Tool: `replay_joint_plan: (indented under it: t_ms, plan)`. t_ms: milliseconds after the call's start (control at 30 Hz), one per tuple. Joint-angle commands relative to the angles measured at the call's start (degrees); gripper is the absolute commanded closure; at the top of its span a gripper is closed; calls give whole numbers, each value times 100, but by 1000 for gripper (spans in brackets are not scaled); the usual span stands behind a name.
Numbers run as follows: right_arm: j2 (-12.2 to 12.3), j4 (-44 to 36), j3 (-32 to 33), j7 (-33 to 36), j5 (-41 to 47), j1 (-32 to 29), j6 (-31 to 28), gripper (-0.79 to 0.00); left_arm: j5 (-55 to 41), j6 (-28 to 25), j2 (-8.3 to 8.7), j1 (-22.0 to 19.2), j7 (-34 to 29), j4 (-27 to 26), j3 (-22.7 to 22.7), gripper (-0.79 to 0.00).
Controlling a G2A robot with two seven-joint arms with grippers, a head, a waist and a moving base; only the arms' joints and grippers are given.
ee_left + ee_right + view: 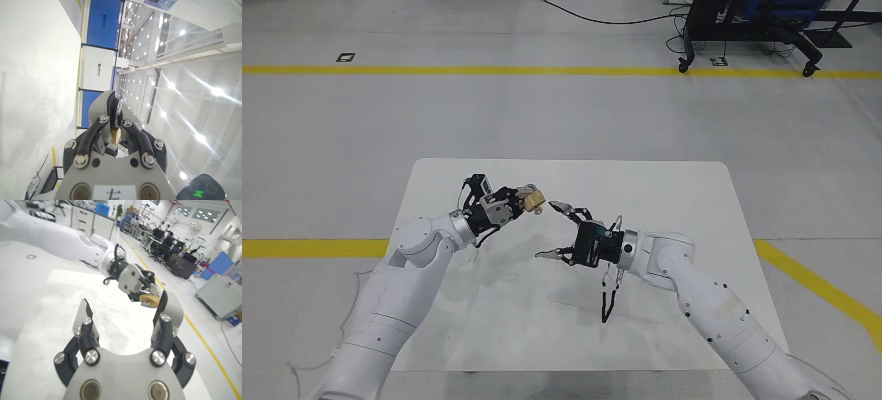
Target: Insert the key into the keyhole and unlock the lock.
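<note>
lock (533,201): a small squared brass block with a dull yellow sheen, pinched between the narrow jaws of the left gripper (520,199) and held up off the table rather than resting on it. in the left wrist view the brass body (115,135) sits deep between the fingers. a silvery metal piece (120,103), thin and curved, rises from the body between the ribbed black pads (111,98). i cannot tell whether that piece is the shackle or the key. in the right wrist view a pale round patch (144,302) at one end of the brass (151,298) may be the keyhole face, though it is too small to be sure.

just beside the lock, the right gripper (124,303) hangs with its jaws wide and nothing between them, and one toothed fingertip (163,300) is close to the brass.

judging by this, the step in hand is the approach to the lock. if the silvery piece is the key already seated, the next move calls for a fine, square pinch on its flat head and a clean twist, with the left grip firm against the torque. smooth brass could slip or rotate in the pads.

below lies the matte white table (682,190), and beyond it a grey floor with yellow lines (542,70).
</note>
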Motion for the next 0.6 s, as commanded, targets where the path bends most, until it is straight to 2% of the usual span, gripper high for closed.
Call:
replay_joint_plan:
  t_ms: [0,167,400,467,533,567]
  plan:
    - [-8,-47,-89,-17,-406,-24,317,-129,18,31,-3,4,28,-8,0,0]
    - [-33,-161,-202,150,-824,-83,766,-92,66,57,-12,7,55,-25,15,0]
    - [-42,-410,-222,573,-1330,-202,1261,-117,112,84,-20,3,72,-24,6,0]
    - [-40,-537,-227,654,-1486,-269,1396,-135,122,96,-23,4,71,-23,5,0]
    - [-31,-668,-217,709,-1625,-353,1481,-185,133,105,-26,3,84,-14,4,0]
    - [-25,-728,-210,727,-1691,-391,1488,-240,134,110,-27,2,91,-10,2,0]
